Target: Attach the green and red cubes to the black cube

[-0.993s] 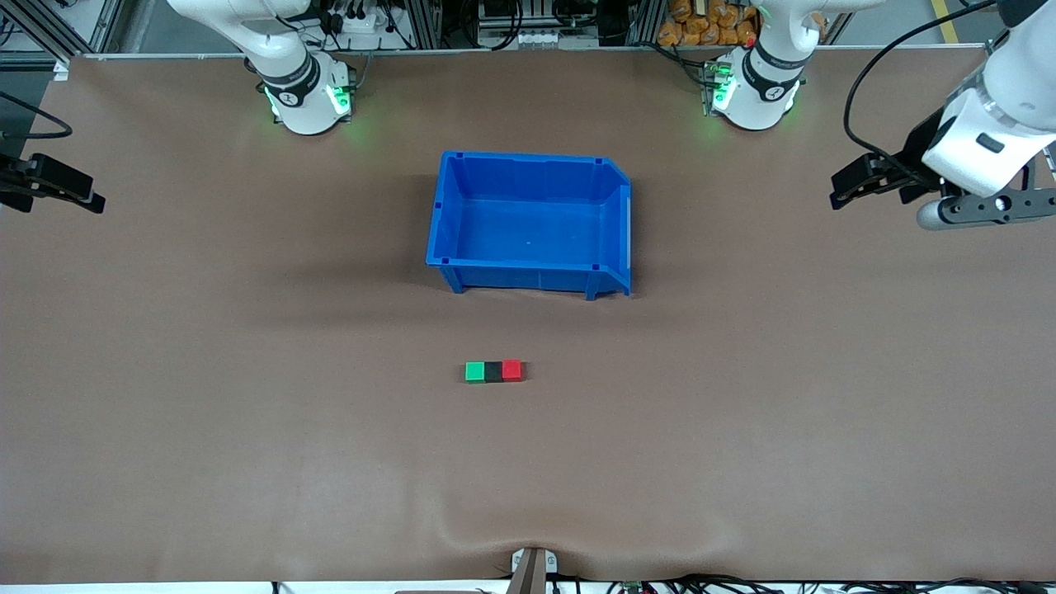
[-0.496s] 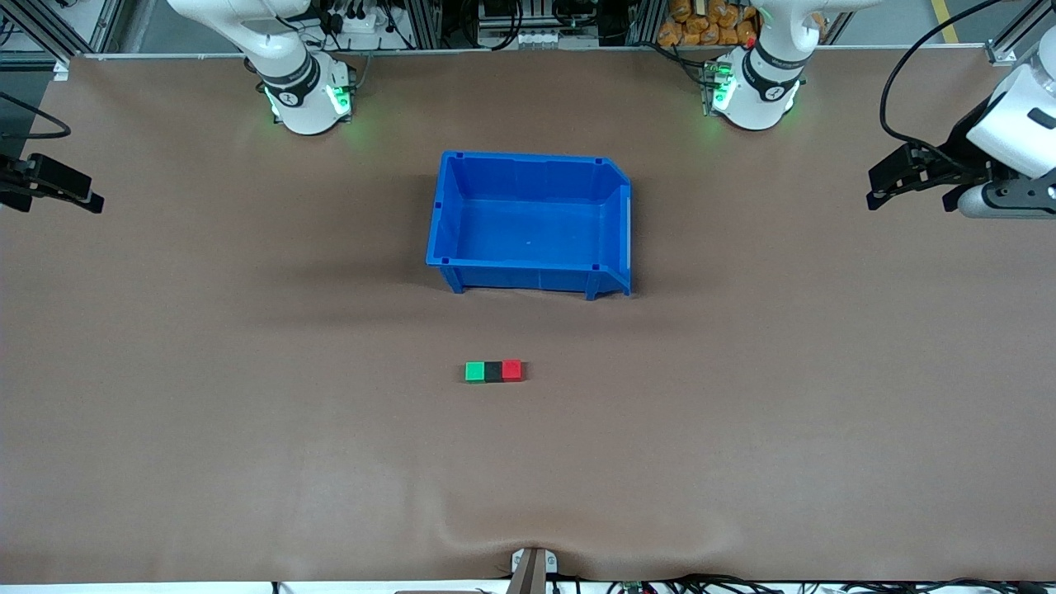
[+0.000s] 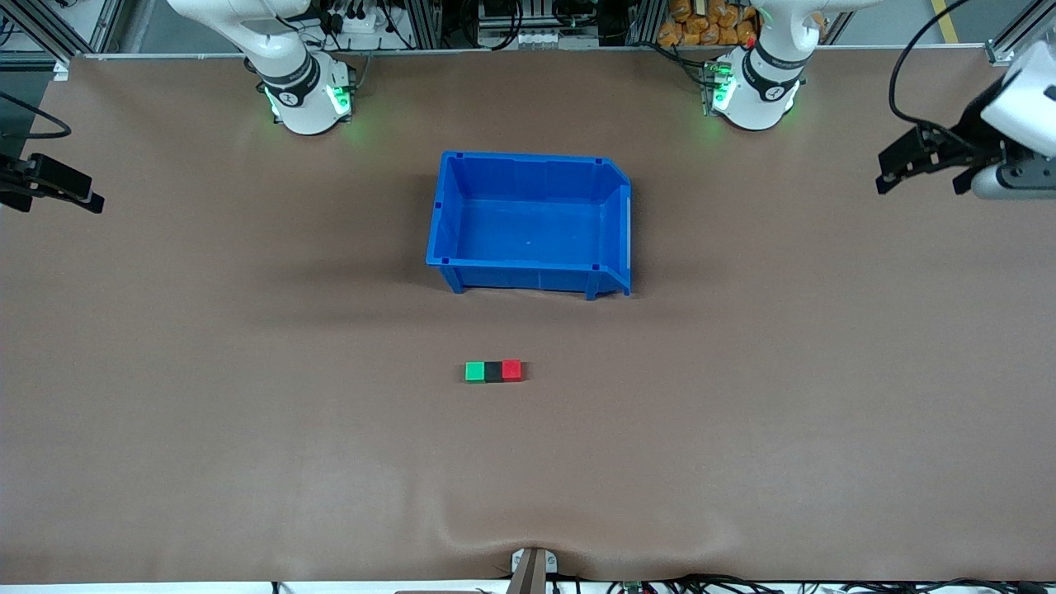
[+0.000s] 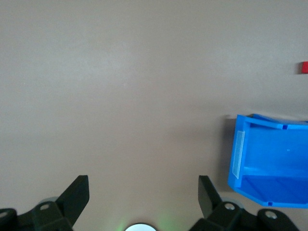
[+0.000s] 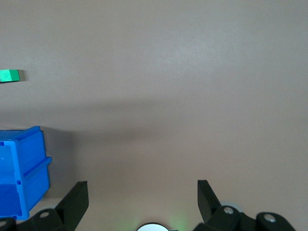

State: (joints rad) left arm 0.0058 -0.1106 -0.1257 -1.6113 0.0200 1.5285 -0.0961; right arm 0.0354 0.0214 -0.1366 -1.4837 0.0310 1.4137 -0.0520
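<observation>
Front view: left gripper point(image 3: 922, 169) jaws wide apart, holding nothing, up over the bench point(image 3: 247, 412) edge at the left arm's end. Right gripper point(image 3: 58, 194) jaws also spread wide and empty, over the right arm's end of the bench. Both well apart from the cubes. Green cube point(image 3: 474, 372), black cube point(image 3: 493, 372), red cube point(image 3: 511, 370) sit in one row on the bench, touching side to side, black in the middle, green toward the right arm's end, red toward the left arm's end. Row lies nearer the front camera than the blue bin point(image 3: 441, 239), which is upright with nothing inside. Left wrist view catches the red cube edge and bin; right wrist view the green cube and bin corner.
</observation>
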